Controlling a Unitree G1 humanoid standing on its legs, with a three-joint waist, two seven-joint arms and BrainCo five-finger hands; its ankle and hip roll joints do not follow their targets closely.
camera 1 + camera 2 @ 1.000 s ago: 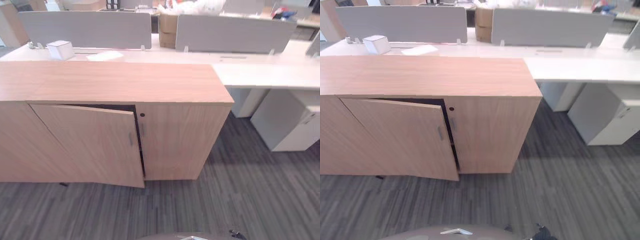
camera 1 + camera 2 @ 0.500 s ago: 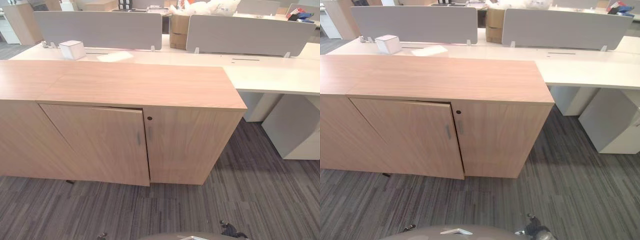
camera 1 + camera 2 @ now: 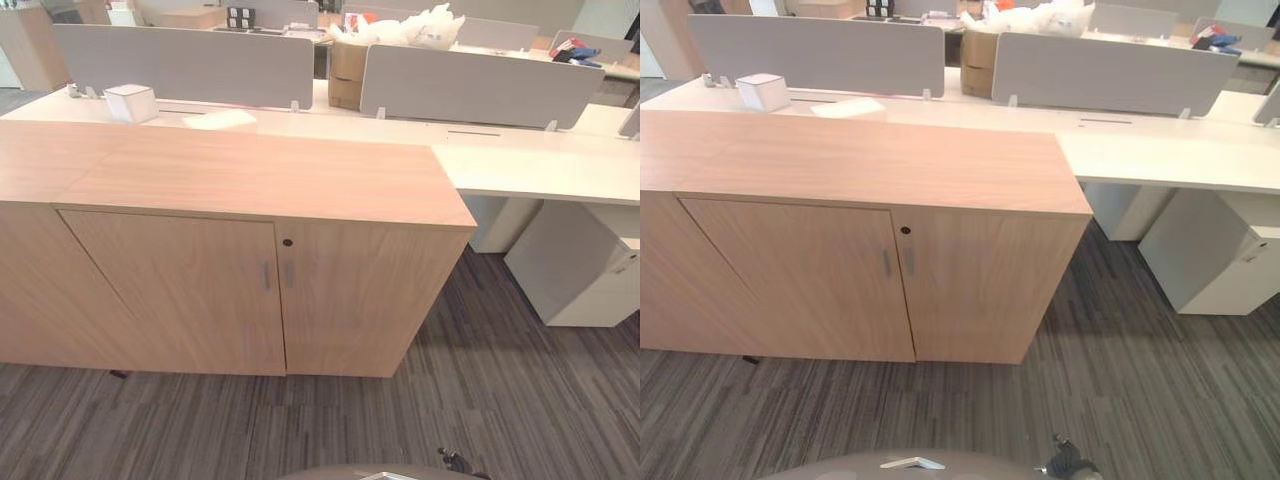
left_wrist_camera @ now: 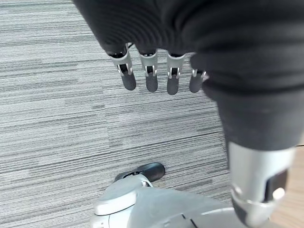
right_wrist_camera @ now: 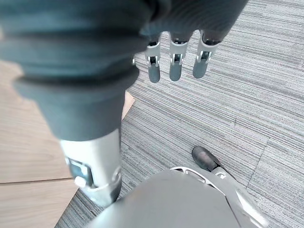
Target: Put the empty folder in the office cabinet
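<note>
Your office cabinet (image 3: 265, 260) stands on the grey striped carpet (image 3: 430, 410) with its long axis running across the head views, its front turned toward you. Both doors are flush with the front: the left door (image 3: 185, 290) and the right door (image 3: 360, 300) meet at a seam with two slim handles (image 3: 266, 276) side by side, and a small round lock (image 3: 287, 242) sits just above the handles on the right door. The folder cannot be seen anywhere around the cabinet or in either hand.

Behind the cabinet runs a white table (image 3: 540, 165) with grey divider screens (image 3: 470, 85); a small white box (image 3: 131, 102) and a sheet of paper (image 3: 220, 119) lie on it, beyond the cabinet's left half. A white pedestal unit (image 3: 580, 270) stands to the cabinet's right, under the table.

Your left hand (image 4: 152, 61) hangs over the carpet, fingers straight and relaxed, holding nothing. Your right hand (image 5: 175, 52) hangs the same way, fingers loose and empty, near a pale wood surface (image 5: 19, 137).
</note>
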